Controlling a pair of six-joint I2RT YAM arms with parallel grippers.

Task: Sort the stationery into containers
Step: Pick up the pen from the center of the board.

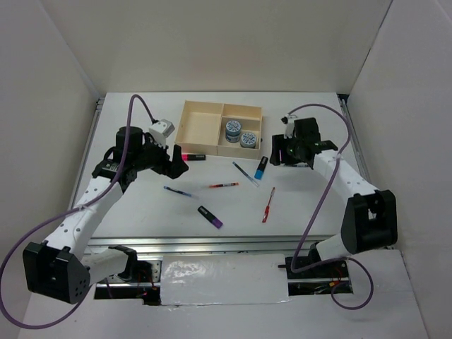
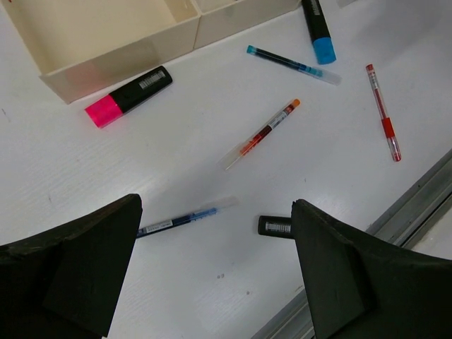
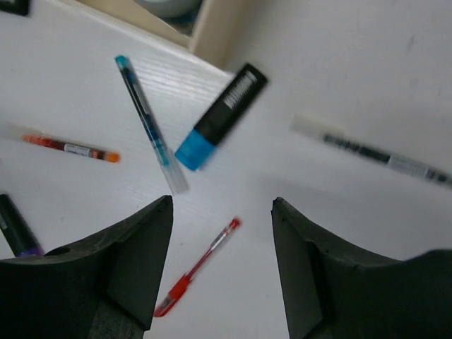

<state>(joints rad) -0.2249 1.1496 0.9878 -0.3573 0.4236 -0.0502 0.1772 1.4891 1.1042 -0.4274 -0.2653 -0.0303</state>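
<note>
The beige tray [image 1: 201, 127] stands at the back, with two patterned tape rolls [image 1: 240, 134] in its right part. A pink-ended highlighter [image 1: 192, 156] lies against its front wall, just beyond my open left gripper [image 1: 179, 166]. On the table lie a blue pen [image 2: 176, 220], an orange-red pen [image 2: 265, 131], a teal pen [image 2: 289, 63], a red pen [image 1: 268, 205], a purple-ended highlighter [image 1: 210, 217] and a blue-ended highlighter [image 1: 261, 167]. My right gripper [image 3: 221, 203] moves partly open and empty above the red pen [image 3: 198, 265]. A black pen [image 3: 381, 157] lies to its right.
The table's metal front rail [image 2: 417, 205] runs close to the purple-ended highlighter. White enclosure walls [image 1: 56, 85] close in the left, back and right sides. Purple cables [image 1: 134, 113] loop over both arms.
</note>
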